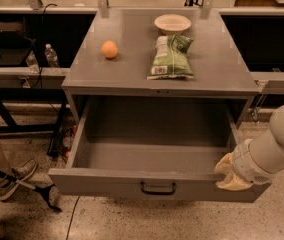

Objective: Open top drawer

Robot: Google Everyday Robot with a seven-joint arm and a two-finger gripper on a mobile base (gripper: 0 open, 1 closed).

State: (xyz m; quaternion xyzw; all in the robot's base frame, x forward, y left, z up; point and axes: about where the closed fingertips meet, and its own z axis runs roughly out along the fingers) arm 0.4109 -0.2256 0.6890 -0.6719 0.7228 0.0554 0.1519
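Nearest, at lower right: pale, padded gripper (230, 173) against the front corner of the top drawer (107, 183), hold on it impossible to tell. Drawer pulled far out beneath the counter (132, 71): matte grey metal, deep plain tray, centred black loop handle (158, 188). Farther back on top, round orange (109, 49), crinkled green bag (171, 58), shallow pale bowl (172, 22).

Cream tool (230, 176) at right corner of grey top drawer (107, 183).
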